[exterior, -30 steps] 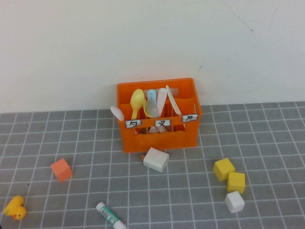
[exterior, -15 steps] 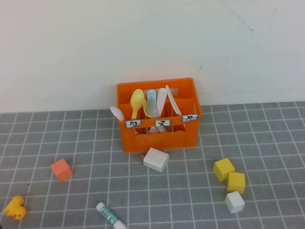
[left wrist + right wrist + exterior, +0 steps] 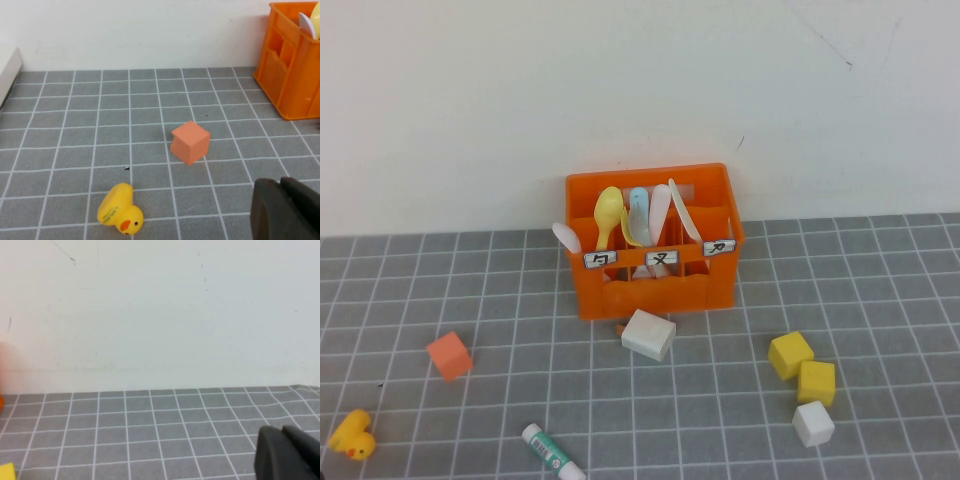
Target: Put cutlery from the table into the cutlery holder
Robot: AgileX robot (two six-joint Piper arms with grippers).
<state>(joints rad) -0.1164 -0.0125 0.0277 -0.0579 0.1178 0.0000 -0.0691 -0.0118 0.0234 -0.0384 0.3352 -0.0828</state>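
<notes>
The orange cutlery holder [image 3: 652, 280] stands on the grey tiled table [image 3: 880, 280] by the back wall, with three white labels on its front. Several pieces of cutlery stand in it: a yellow one [image 3: 608, 212], a pale blue-grey one [image 3: 638, 204], a pale pink one [image 3: 660, 206] and white ones. I see no cutlery lying on the table. The holder's corner shows in the left wrist view [image 3: 292, 75]. My left gripper [image 3: 281, 184] is shut and empty, well above the tiles at front left. My right gripper [image 3: 282, 432] is shut and empty over bare tiles. Neither arm shows in the high view.
A white block [image 3: 648, 334] lies just in front of the holder. An orange cube [image 3: 449, 355] and a yellow duck [image 3: 352, 436] sit at the front left, and a white-and-green tube [image 3: 552, 453] at the front. Two yellow cubes [image 3: 802, 368] and a white cube [image 3: 812, 423] sit at the right.
</notes>
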